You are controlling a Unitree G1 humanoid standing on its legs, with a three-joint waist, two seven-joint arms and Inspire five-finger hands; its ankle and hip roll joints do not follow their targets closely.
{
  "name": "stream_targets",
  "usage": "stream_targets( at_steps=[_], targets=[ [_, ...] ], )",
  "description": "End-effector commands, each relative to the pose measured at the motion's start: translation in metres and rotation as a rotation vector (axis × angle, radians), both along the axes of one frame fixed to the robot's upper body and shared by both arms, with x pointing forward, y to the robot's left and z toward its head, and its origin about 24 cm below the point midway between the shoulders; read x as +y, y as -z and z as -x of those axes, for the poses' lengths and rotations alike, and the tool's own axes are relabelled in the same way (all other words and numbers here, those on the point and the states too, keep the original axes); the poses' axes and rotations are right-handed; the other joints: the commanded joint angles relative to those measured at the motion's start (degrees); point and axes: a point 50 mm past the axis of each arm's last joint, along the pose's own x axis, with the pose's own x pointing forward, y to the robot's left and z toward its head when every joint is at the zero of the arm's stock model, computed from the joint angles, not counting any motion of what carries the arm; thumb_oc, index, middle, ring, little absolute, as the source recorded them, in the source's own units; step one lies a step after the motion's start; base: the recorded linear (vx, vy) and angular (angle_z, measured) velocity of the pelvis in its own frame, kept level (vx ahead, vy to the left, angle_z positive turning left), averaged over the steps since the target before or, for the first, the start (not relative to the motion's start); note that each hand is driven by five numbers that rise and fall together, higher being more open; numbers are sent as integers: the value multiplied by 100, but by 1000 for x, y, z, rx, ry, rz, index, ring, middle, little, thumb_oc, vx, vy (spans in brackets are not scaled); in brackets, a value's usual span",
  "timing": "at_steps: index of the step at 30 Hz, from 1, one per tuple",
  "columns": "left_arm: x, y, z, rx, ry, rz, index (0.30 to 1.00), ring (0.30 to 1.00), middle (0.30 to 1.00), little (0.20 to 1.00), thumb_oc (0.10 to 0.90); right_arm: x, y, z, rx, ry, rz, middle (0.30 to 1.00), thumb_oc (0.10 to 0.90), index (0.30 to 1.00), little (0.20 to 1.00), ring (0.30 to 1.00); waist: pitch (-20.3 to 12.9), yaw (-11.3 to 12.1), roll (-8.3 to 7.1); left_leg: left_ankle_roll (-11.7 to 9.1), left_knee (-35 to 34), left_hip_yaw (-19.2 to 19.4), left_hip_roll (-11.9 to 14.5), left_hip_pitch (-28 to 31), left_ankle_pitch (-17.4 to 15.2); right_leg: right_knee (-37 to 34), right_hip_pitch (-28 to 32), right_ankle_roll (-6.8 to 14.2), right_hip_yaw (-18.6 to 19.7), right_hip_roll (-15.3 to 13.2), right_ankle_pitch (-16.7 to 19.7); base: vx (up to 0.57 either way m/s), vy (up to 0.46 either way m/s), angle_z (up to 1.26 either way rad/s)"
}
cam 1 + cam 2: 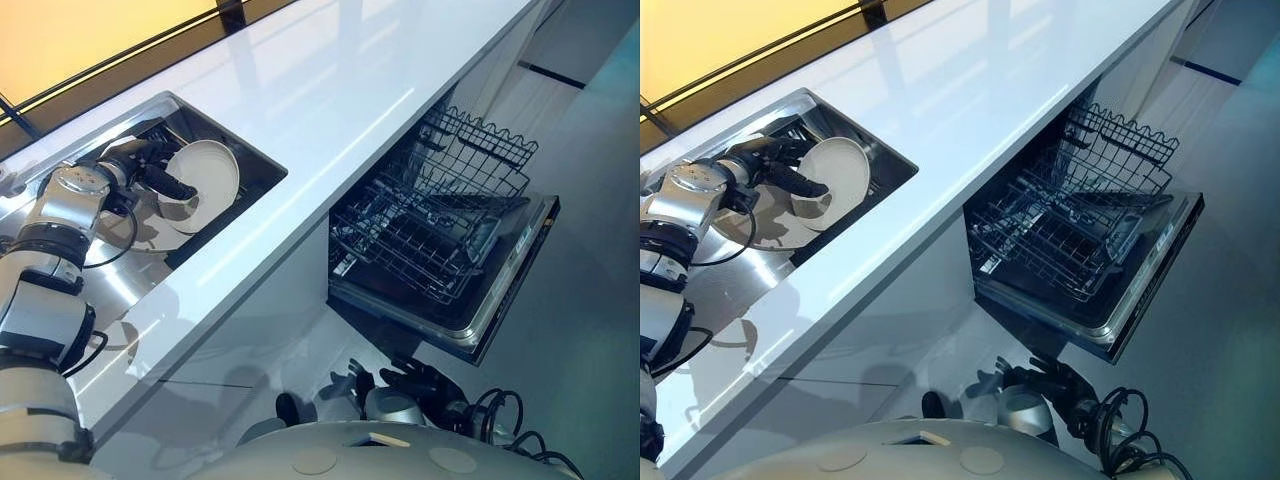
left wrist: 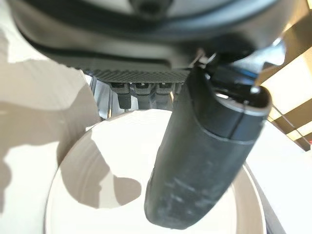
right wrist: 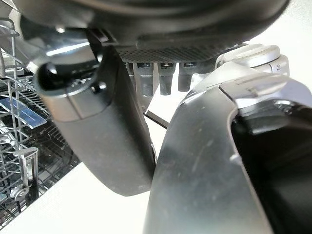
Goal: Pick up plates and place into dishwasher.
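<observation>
Right hand (image 1: 420, 380) hangs low — left hand (image 1: 150, 172) reaches for plate (image 1: 212, 172) in sink (image 1: 252, 156).

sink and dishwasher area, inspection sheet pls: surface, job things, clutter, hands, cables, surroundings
surface: glossy white worktop with a steel sink set in it
job's things: pale plate tilted up in the sink; dishwasher door down, wire rack pulled out over it
clutter: nothing seen
hands: left hand open at the plate, thumb across its face; right hand open, low in front of the dishwasher
cables: black ones beside the right hand and along the left arm
surroundings: grey floor; yellow panel behind the worktop
</observation>
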Motion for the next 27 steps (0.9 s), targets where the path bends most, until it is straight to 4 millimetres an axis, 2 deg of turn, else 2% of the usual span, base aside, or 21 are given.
stream_targets(
  at_steps=[1,5,7,8,15,27],
  targets=[
    [-15,-87,-24,-237,67,79,900,900,900,900,800,-15,2,33,81,-37,35,900,800,900,900,900,-88,-128,194,405,298,442,-549,-138,-747,658,-569,624,445,238,-216,0,0,0],
    [-19,-85,-25,-208,100,114,900,900,900,900,800,-15,1,31,76,-31,35,900,800,900,900,900,-52,-140,195,403,295,465,-546,-169,-732,643,-592,630,455,241,-199,0,0,0],
    [-23,-86,-25,-202,138,166,585,585,585,532,432,-15,1,31,74,-32,37,900,800,900,900,900,-31,-146,204,397,299,476,-543,-184,-723,635,-603,631,456,242,-190,-17,-3,0],
    [-24,-87,-25,-206,148,181,300,300,300,200,100,-16,1,31,74,-31,37,900,800,900,900,900,-28,-144,209,395,296,475,-542,-182,-723,633,-601,630,454,242,-191,0,0,0],
    [-27,-95,-25,-250,178,274,300,300,300,200,100,-14,2,32,76,-51,35,900,800,900,900,900,-61,-114,223,370,254,457,-535,-145,-703,569,-523,609,392,260,-196,0,0,0],
    [-17,-93,-20,-250,174,275,300,300,300,200,100,-11,2,31,82,-64,30,900,800,900,900,900,-159,-26,198,334,213,374,-498,-78,-690,448,-346,535,277,329,-239,-5,-23,-1]
  ],
)
